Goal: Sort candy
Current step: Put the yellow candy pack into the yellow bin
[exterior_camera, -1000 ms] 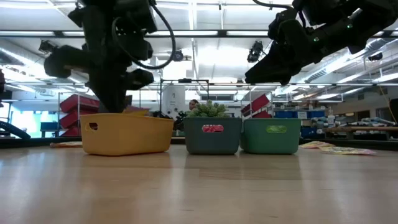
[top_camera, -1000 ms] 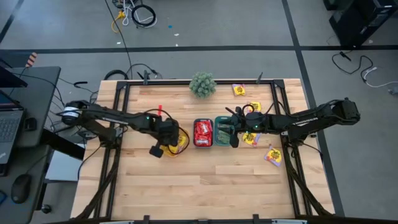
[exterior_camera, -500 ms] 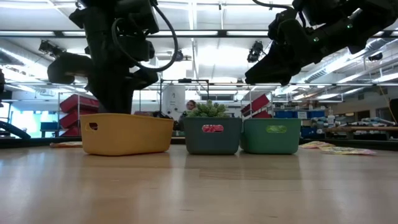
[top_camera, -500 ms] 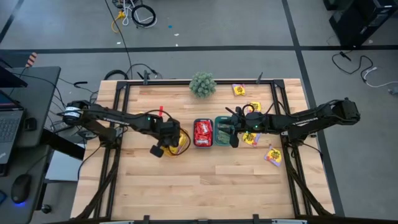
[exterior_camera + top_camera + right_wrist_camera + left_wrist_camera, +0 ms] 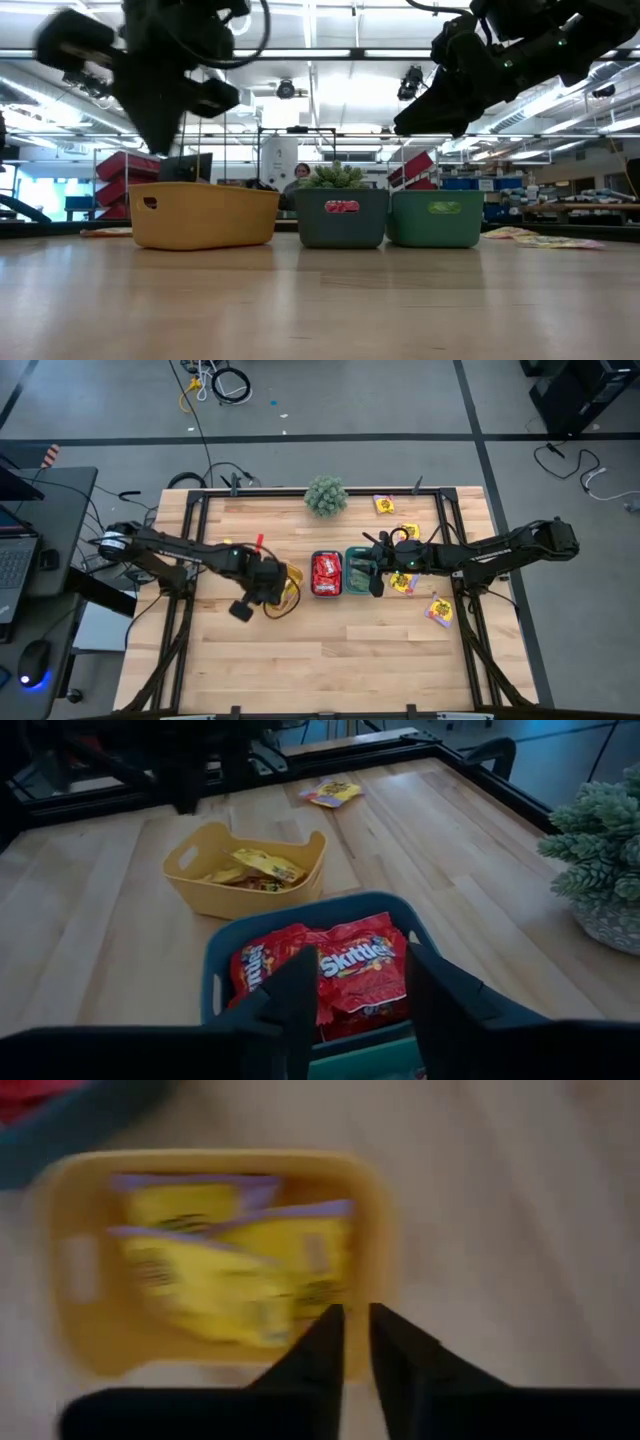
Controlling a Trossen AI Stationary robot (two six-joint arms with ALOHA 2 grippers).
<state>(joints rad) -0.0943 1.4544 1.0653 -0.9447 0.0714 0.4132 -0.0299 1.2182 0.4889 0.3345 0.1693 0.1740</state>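
Three trays stand in a row mid-table: a yellow tray (image 5: 288,589) with yellow candy packets (image 5: 230,1265), a dark blue tray (image 5: 326,573) with red candy packets (image 5: 330,965), and a green tray (image 5: 357,572). My left gripper (image 5: 357,1342) hangs above the yellow tray's near rim, empty, with only a narrow gap between its fingers. It also shows in the high view (image 5: 262,588). My right gripper (image 5: 362,995) is open and empty above the green tray, beside the blue one. It also shows in the high view (image 5: 375,575).
Loose yellow packets lie on the table's right part (image 5: 384,505), (image 5: 409,531), (image 5: 403,582), (image 5: 438,610). One more packet (image 5: 330,790) lies beyond the yellow tray. A spiky green plant ball (image 5: 326,495) stands at the far edge. Bare wood lies along the near half.
My left gripper has risen out of the yellow tray and drawn back toward the table's near left, tipping as it went. The trays and my right arm have kept still.
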